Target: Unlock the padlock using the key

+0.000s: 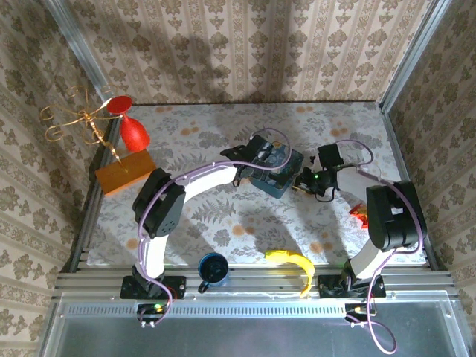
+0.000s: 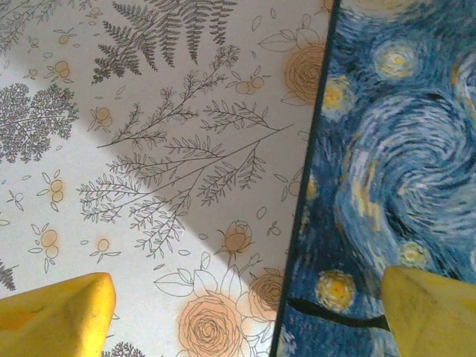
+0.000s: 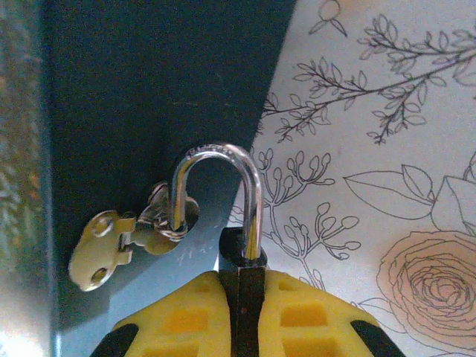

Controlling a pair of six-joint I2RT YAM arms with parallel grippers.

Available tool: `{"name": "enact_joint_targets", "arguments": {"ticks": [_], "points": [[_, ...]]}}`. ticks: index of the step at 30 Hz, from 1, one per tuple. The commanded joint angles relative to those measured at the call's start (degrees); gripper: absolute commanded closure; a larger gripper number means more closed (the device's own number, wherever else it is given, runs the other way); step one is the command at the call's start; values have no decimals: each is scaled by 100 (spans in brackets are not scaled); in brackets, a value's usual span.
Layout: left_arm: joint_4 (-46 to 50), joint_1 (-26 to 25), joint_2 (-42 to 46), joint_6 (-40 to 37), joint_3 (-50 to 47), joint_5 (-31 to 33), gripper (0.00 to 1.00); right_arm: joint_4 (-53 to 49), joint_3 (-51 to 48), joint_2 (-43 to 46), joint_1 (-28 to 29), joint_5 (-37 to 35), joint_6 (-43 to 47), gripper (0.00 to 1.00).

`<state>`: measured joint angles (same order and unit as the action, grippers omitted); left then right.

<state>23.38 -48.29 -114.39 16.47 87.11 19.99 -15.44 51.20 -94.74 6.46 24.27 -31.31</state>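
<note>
At the centre of the table [image 1: 223, 223], the blue painted tin [image 1: 277, 178] is standing on the floral cloth, with both arms reaching in to it. The padlock [image 3: 254, 208] is hanging at the tin's right side: its silvery shackle is passing through the ring of a brass-coloured hasp [image 3: 104, 249] on the dark blue wall [image 3: 149, 89]. The right gripper [image 3: 242, 290] is clamping the padlock body between its yellow fingers [image 3: 178, 312], closed tight on it, so that the shackle alone is protruding above the fingertips. From above, the right gripper [image 1: 307, 181] is sitting just beside the tin's right wall. The left gripper [image 1: 262, 155] is hovering over the tin's far left part with its jaws standing wide apart and holding nothing. In the left wrist view, one fingertip [image 2: 56, 312] is lying over the cloth [image 2: 149, 149] and the other over the starry lid [image 2: 394, 163]. Near the front edge, a blue mug [image 1: 213, 269] and a banana [image 1: 294, 262] are resting well apart from the tin.
</note>
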Motion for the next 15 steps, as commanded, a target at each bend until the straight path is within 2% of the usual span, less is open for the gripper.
{"name": "enact_joint_targets", "arguments": {"ticks": [1,4,9,15], "points": [[950,339,-379,-105,-361,388,8,-1289,312,-202,-123,-58,848,100],[941,364,-371,-124,-361,374,8,-1429,443,-349,-136,-456,781,100],[949,399,-400,-135,-391,354,8,-1013,336,-340,-208,-616,266,100],[897,426,-400,-92,-458,292,9,-122,33,-360,-382,56,-337,100]]}}
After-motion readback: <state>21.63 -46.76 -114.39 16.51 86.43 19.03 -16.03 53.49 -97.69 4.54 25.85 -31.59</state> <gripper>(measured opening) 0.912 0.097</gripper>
